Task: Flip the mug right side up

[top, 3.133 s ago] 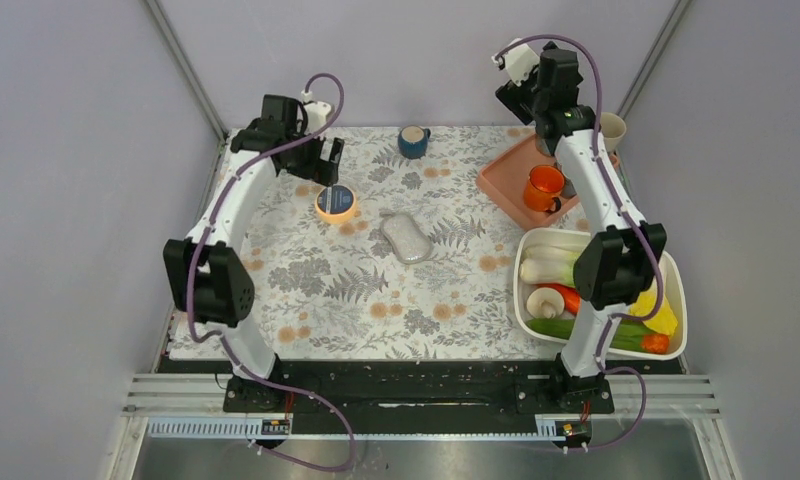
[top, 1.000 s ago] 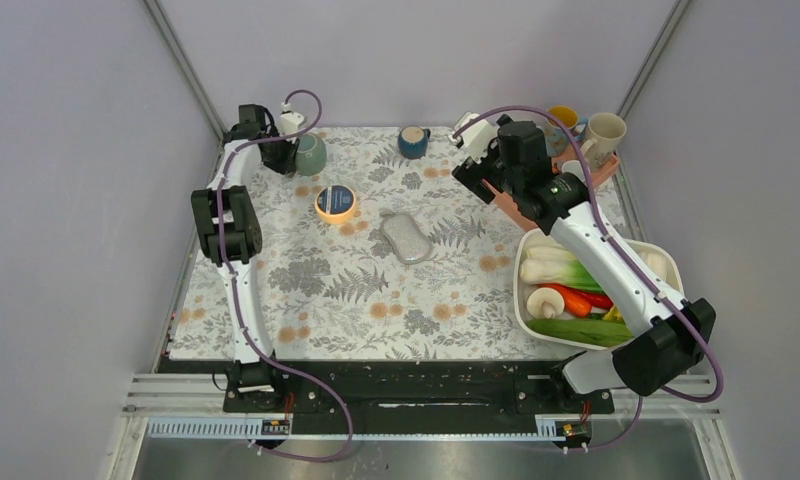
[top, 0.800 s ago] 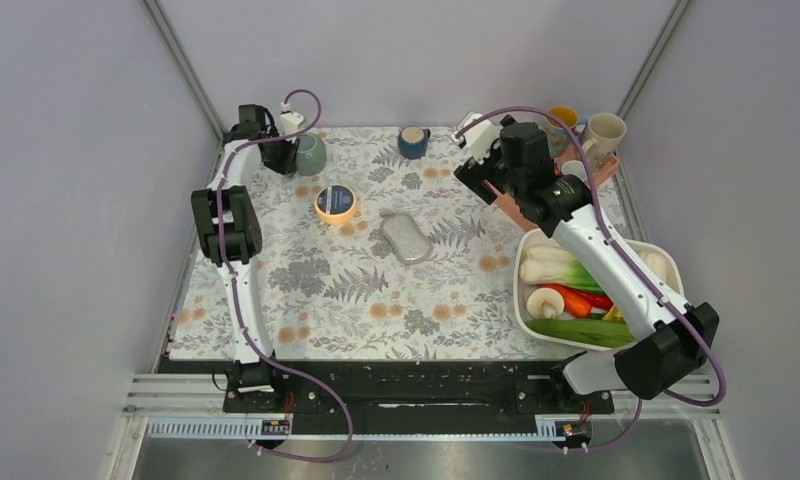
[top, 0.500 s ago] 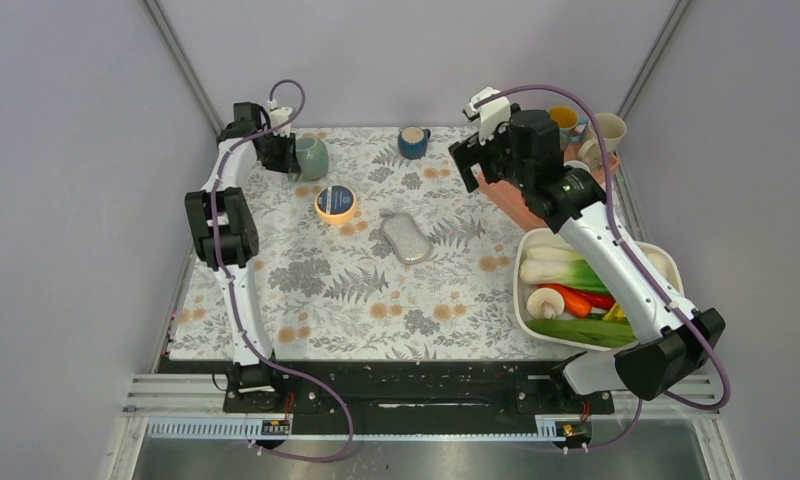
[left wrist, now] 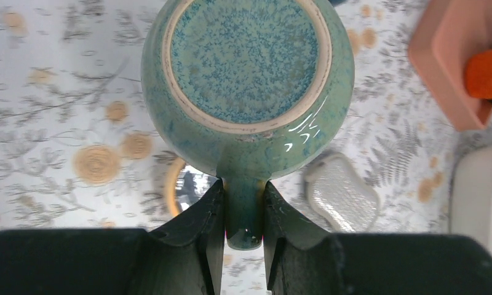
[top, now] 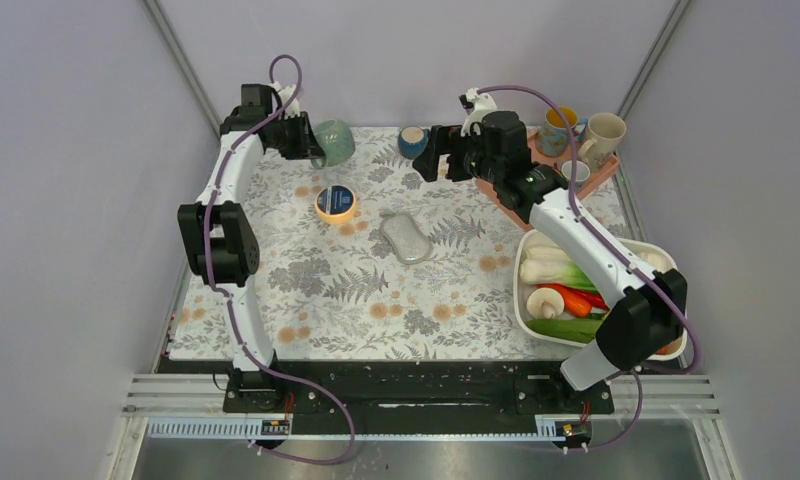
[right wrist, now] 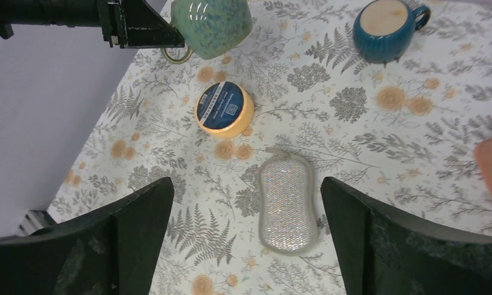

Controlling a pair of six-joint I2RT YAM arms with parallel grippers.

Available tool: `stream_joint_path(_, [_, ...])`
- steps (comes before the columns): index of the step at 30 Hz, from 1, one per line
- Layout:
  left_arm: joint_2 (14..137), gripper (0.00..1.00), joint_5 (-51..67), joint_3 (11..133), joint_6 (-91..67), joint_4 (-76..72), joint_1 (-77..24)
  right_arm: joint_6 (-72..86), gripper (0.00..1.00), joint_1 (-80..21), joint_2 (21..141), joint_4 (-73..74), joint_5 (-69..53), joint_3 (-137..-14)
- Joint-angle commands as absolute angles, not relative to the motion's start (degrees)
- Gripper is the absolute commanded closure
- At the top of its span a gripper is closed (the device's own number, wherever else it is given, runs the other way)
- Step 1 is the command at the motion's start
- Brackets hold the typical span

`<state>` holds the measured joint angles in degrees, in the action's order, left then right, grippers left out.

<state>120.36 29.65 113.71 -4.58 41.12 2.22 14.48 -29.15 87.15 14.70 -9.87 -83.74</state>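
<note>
Floral tablecloth, left claw pinching handle of green mug, right claw spread wide

Seen from above, a floral-patterned surface has two arms reaching toward its far edge. The left end effector grips a green mug, which is raised and tilted. The right end effector hangs with its fingers apart, just beside a blue mug. A yellow tape roll and a grey sponge lie mid-surface. A pink tray and a white vegetable bin sit on the right.
</note>
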Motion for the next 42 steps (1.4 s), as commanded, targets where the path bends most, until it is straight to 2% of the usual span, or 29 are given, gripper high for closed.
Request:
stream_joint_path(1, [112.3,1.0,37.7,112.8,-10.0,36.6,0.4,25.8,0.01,-29.5,90.0,9.4,-12.0,-84.9])
stream_joint_path(7, [110.2,1.0,42.4,113.6,-15.4,36.5,-3.8,34.4,0.01,-29.5,93.9,6.1,-16.5,-85.2])
stream_joint_path(17, [108.7,1.0,49.7,116.4,-27.8,32.3,-7.9,52.0,0.01,-29.4,96.7,-10.1,-22.2,-80.7])
stream_joint_path(27, [108.8,1.0,53.2,117.2,-35.0,28.7,-9.6,55.9,0.01,-28.1,97.2,-10.2,-19.5,-79.4])
stream_joint_path(33, [108.5,1.0,56.9,119.3,-37.8,28.5,-11.0,61.8,0.02,-26.3,97.7,-18.1,-20.2,-77.9])
stream_joint_path(38, [108.4,1.0,59.4,119.1,-38.8,28.6,-12.5,63.6,0.04,-25.9,99.8,-23.1,-20.7,-81.5])
stream_joint_path(42, [108.4,1.0,60.6,118.0,-38.7,28.6,-14.1,65.3,0.11,-25.3,101.8,-27.5,-20.1,-83.9])
